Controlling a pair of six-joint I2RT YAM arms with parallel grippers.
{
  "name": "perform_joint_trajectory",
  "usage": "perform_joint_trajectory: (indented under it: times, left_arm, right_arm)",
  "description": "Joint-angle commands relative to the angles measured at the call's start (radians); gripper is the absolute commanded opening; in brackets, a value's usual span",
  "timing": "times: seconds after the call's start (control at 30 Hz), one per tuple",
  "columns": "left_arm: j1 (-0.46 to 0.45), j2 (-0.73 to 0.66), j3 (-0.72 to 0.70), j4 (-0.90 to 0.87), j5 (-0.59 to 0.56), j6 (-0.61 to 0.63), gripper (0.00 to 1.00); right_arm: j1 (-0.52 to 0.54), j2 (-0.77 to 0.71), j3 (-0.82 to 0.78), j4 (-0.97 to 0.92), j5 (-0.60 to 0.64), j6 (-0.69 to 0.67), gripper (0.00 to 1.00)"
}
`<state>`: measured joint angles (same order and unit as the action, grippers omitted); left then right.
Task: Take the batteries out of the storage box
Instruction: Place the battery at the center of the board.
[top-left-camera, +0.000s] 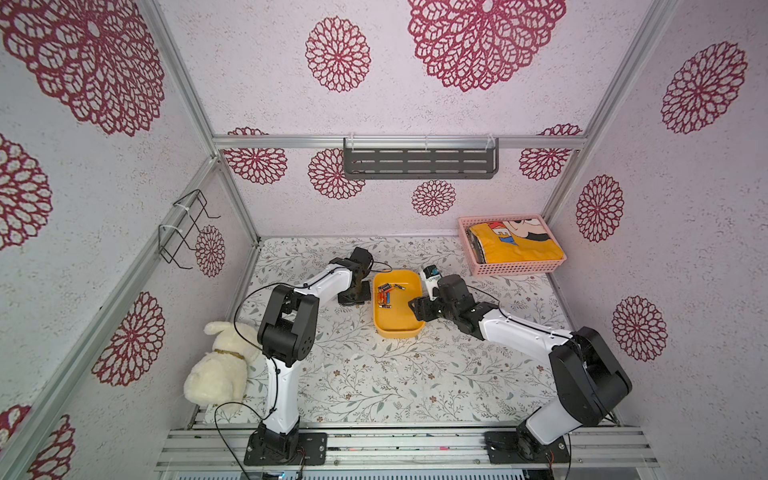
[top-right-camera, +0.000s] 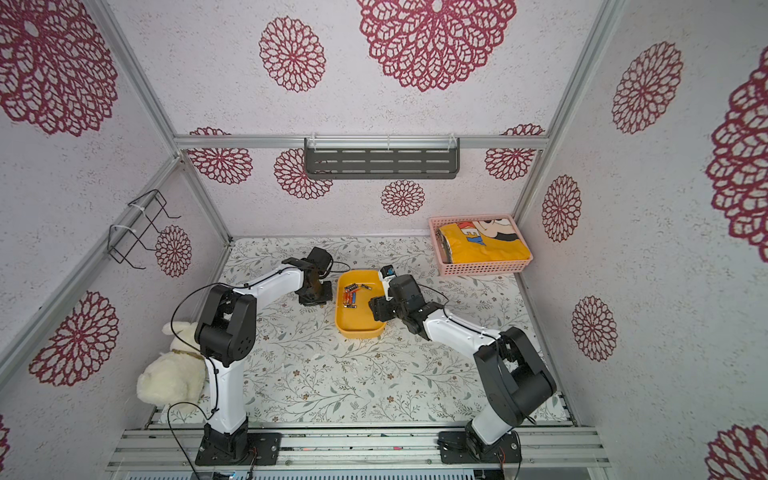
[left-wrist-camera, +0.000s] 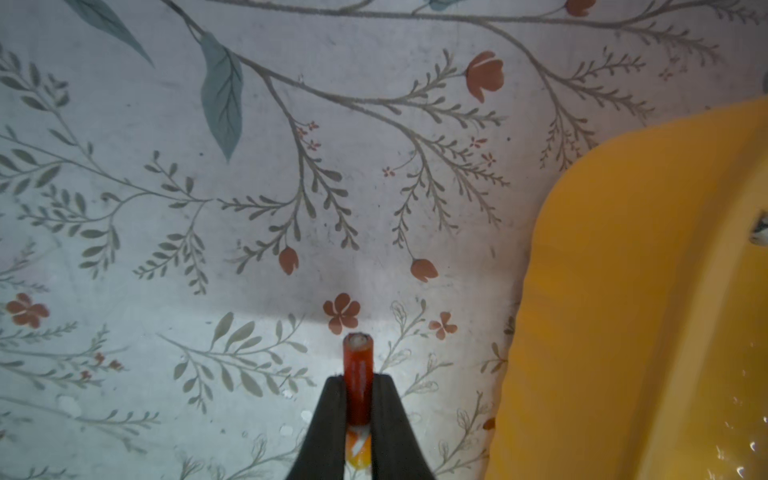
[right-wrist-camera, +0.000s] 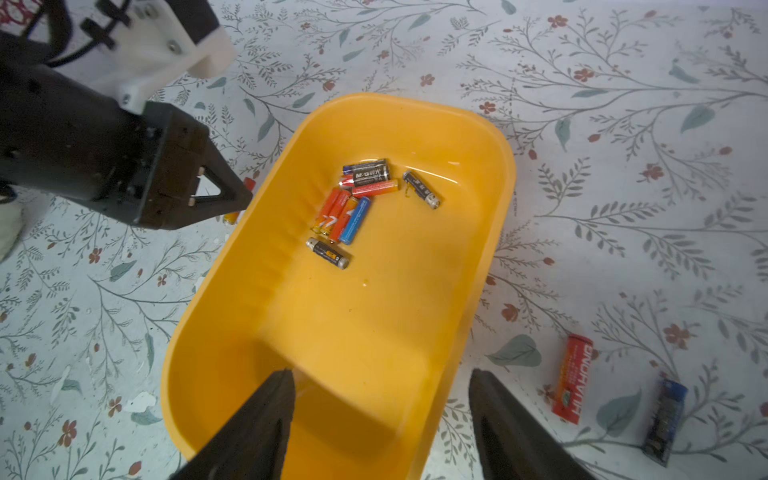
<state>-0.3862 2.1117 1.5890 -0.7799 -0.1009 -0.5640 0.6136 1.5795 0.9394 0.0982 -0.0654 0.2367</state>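
Left gripper (left-wrist-camera: 358, 378): the jaws are pinched shut on an orange-red battery (left-wrist-camera: 357, 365). They grip it around its middle, and one metal end pokes out past the fingertips.
Under the left jaws: bare floral table (left-wrist-camera: 166, 249). The held cell hangs low over it, but I cannot tell whether it touches.
Beside the left jaws: the outer wall of the storage box (left-wrist-camera: 623, 291) stands just to one side, apart from the fingers. The held cell is already outside the box.
Right gripper (right-wrist-camera: 382, 372): the jaws are spread wide and hold nothing. One finger is over the box floor and the other is over the table outside. The box's long side wall runs between them, and contact is unclear.
Just outside the right jaws: a red battery (right-wrist-camera: 572, 378) and a dark blue battery (right-wrist-camera: 664, 419) lie on the table, side by side but apart, beyond the outer finger.
Ahead of the right jaws: the batteries (right-wrist-camera: 349, 208) sit in a loose pile of roughly nine, orange, blue and black. They are toward the far end of the box floor, well ahead of the fingertips.
Done: by my reading, two cells are out and a third is on its way.
Left: most of the pile, so the task looks under halfway.
Reach needed: the right jaws would have to go forward and down into the box to meet the pile.
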Motion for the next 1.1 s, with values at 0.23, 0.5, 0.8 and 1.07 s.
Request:
perform_joint_trajectory:
  times: [0.23, 0.5, 0.8, 1.07]
  left_arm:
    - [0.000, 0.086, 0.060, 0.034, -0.017, 0.030, 0.00]
    - [0.000, 0.098, 0.079, 0.015, -0.037, 0.018, 0.27]
    - [-0.030, -0.013, 0.111, -0.057, -0.065, 0.004, 0.34]
    - [-0.127, -0.082, 0.277, -0.119, -0.106, -0.014, 0.42]
  right_arm:
    - [0.002, -0.062, -0.002, 0.071, 0.005, -0.028, 0.73]
    - [0.002, -0.090, -0.017, 0.079, 0.050, -0.037, 0.73]
    - [-0.001, -0.150, -0.036, 0.104, 0.115, -0.036, 0.75]
    - [-0.018, -0.162, -0.091, 0.144, 0.158, 0.018, 0.74]
